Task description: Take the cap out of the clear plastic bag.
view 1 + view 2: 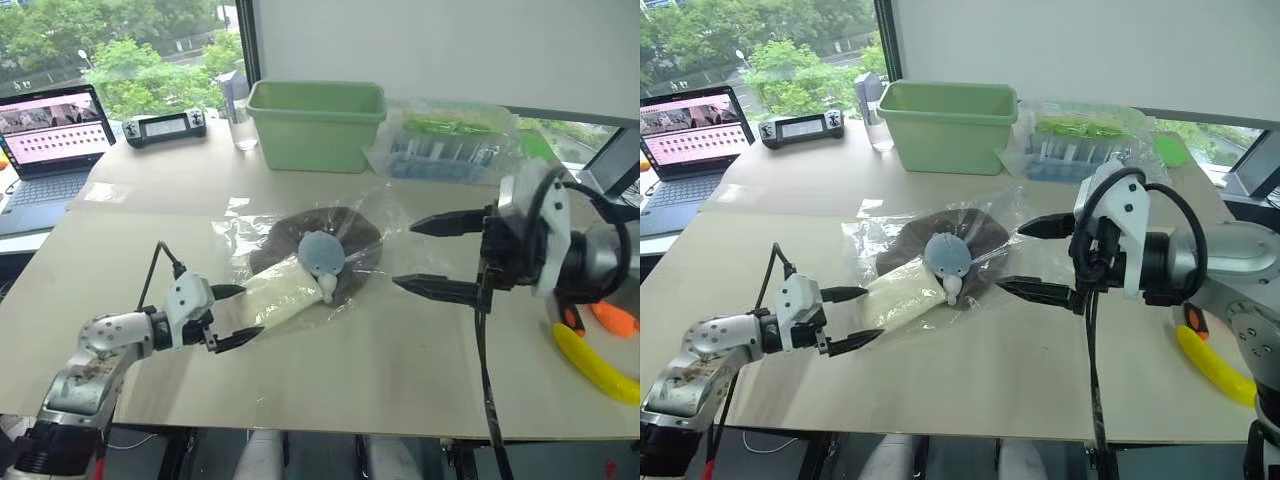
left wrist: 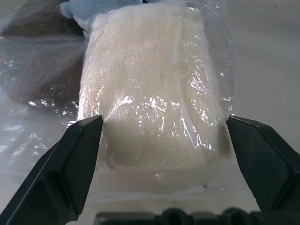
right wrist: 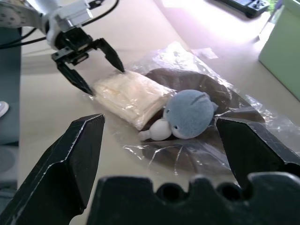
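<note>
cap [image 1: 345, 235] inside clear plastic bag [image 1: 395, 225], under plush toy [image 1: 321, 255]

Your left pincer [image 1: 238, 314]: black fingers on a white and silver wrist. Just ahead of it, the packet [image 1: 280, 296] is cream-white, faintly grainy under glossy film. Beyond that, the plush toy [image 1: 322, 254] is grey-blue with a white snout. Under it, the cap [image 1: 355, 238] is plain dark brown, seen through the clear plastic bag [image 1: 240, 235], which is transparent with white glints. Your right pincer [image 1: 432, 256]: black fingers, white housing. To its right, a yellow banana-shaped piece [image 1: 596, 367] and an orange bit [image 1: 613, 318]. Beyond it, a pale green bin [image 1: 316, 124] and a clear bag of blue and green items [image 1: 450, 145]. The counter [image 1: 380, 370] is pale beige.
</note>
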Robot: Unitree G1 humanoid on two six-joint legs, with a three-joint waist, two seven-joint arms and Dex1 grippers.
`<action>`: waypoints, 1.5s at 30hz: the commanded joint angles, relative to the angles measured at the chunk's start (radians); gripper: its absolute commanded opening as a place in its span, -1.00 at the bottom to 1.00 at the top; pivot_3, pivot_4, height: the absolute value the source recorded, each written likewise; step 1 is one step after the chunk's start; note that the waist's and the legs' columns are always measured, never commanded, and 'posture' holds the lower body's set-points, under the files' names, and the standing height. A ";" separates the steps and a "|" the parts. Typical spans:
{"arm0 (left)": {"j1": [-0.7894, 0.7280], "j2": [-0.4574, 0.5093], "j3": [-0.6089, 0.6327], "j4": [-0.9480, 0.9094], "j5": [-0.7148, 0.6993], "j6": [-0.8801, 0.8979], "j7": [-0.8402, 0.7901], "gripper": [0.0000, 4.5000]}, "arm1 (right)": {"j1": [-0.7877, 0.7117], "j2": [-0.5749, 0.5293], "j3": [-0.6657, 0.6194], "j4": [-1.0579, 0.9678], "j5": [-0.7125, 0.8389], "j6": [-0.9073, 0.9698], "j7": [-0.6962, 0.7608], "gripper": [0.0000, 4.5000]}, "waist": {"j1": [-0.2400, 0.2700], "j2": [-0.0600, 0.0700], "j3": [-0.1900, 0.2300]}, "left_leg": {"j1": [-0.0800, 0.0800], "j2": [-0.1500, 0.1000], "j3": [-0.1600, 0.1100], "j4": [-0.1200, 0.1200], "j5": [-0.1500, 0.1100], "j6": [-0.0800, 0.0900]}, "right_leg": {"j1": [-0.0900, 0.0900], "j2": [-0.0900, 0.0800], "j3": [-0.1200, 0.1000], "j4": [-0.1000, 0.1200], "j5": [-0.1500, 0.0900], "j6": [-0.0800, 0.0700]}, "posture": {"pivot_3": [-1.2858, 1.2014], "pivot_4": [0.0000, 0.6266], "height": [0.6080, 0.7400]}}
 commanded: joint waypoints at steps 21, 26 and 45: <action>-0.200 -0.045 0.181 0.040 -0.127 0.015 0.104 -0.99 | -0.015 -0.031 -0.015 -0.014 0.003 -0.024 0.009 1.00 | 0.003 0.000 0.000 | 0.000 0.001 0.000 0.007 0.000 0.000 | 0.000 0.000 0.000 0.008 -0.001 -0.001 | 0.03 -0.52 1.00; -0.483 -0.266 -0.105 0.112 -0.002 0.174 0.225 -0.52 | -0.022 -0.026 0.002 -0.009 -0.013 -0.032 0.007 1.00 | 0.036 0.001 0.000 | 0.000 -0.001 -0.001 0.011 0.002 0.002 | 0.003 0.000 -0.001 0.010 0.002 0.007 | 0.03 -0.52 1.00; -0.465 -0.196 -0.132 -0.119 0.014 0.504 0.283 0.98 | -0.026 -0.032 0.006 -0.018 -0.005 -0.013 -0.030 1.00 | -0.010 -0.003 0.002 | 0.000 0.001 0.012 0.013 0.002 0.001 | -0.001 0.002 0.015 0.011 0.002 0.005 | 0.03 -0.52 1.00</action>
